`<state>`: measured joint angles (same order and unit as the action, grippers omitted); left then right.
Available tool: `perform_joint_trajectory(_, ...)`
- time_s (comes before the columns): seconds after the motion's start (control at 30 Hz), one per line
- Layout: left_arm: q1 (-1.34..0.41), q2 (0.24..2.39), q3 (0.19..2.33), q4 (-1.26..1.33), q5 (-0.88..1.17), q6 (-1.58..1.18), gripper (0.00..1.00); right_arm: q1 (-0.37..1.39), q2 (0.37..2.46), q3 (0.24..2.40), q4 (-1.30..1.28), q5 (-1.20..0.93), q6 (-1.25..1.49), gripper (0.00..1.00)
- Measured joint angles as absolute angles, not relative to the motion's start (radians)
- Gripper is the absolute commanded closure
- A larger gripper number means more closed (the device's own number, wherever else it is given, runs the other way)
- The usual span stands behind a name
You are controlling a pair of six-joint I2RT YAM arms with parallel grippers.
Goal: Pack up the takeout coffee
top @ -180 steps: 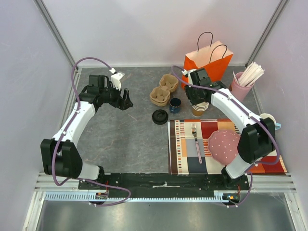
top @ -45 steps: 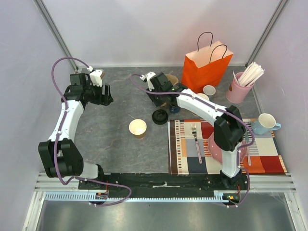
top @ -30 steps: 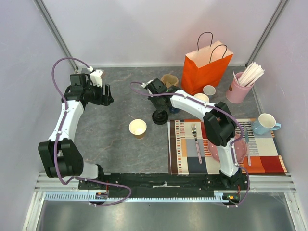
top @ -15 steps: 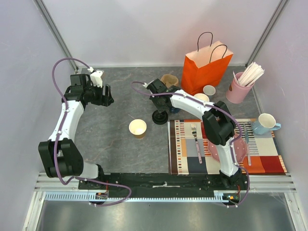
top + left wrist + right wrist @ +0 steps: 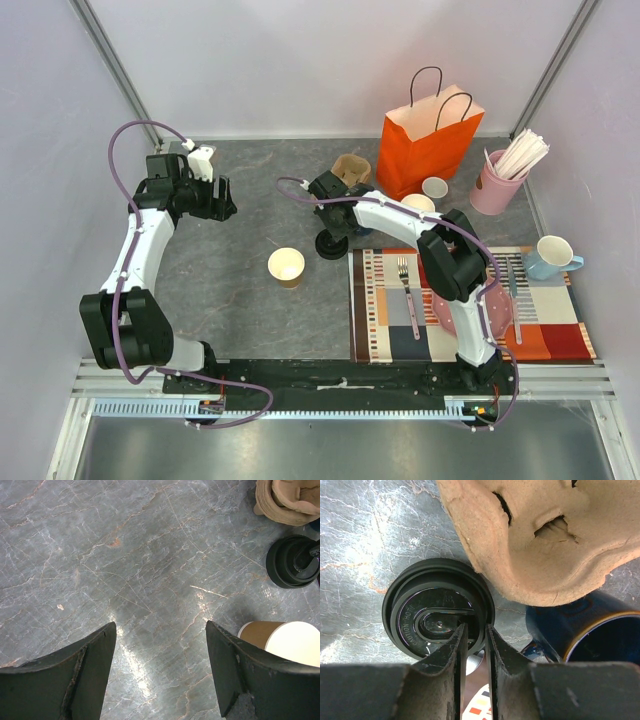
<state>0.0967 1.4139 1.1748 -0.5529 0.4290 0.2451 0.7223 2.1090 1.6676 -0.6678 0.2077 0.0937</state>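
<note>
Two halves, not one coffee yet: brown paper cup point(image 5: 286, 266) standing upright and lidless on open worktop point(image 5: 240, 290), black lid point(image 5: 438, 609) lying flat a little to its far right. Right tool point(image 5: 474, 630) down on that lid, fingers squeezed nearly together across one edge. Looks like a pinch on the rim wall, but hard to be sure of real contact from the wrist view. Makes sense as a grab to carry lid over to cup before bagging in the orange bag point(image 5: 430, 140). Left tool point(image 5: 159, 630) spread wide, holding nothing, parked out of the way over bare stone. Tight on the lid's other side: pulp carrier point(image 5: 540, 535) and blue mug point(image 5: 590, 640) just beside it, placemat point(image 5: 380, 320) edge near too. Plenty of room toward the cup, so probably lift straight up, then across to the left.
</note>
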Motion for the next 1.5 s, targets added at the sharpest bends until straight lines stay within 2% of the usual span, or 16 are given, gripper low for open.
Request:
perform_joint_trajectory(0.3,0.097,1.414,1.175,-0.553,0.429,0.245,0.21,0.72,2.109,1.668,-0.667,0.202,0.102,0.93)
perform_joint_trajectory(0.37,0.097,1.414,1.175,-0.553,0.429,0.245,0.21,0.72,2.109,1.668,-0.667,0.2,0.102,1.0)
perform_joint_trajectory(1.23,0.097,1.414,1.175,-0.553,0.448,0.245,0.22,0.72,2.054,1.675,-0.671,0.202,0.078,1.0)
perform_joint_trajectory(1.4,0.097,1.414,1.175,-0.553,0.448,0.245,0.21,0.716,2.052,1.676,-0.667,0.111,0.055,1.0)
perform_joint_trajectory(1.5,0.097,1.414,1.175,-0.553,0.448,0.245,0.22,0.717,2.052,1.676,-0.667,0.125,0.054,1.0)
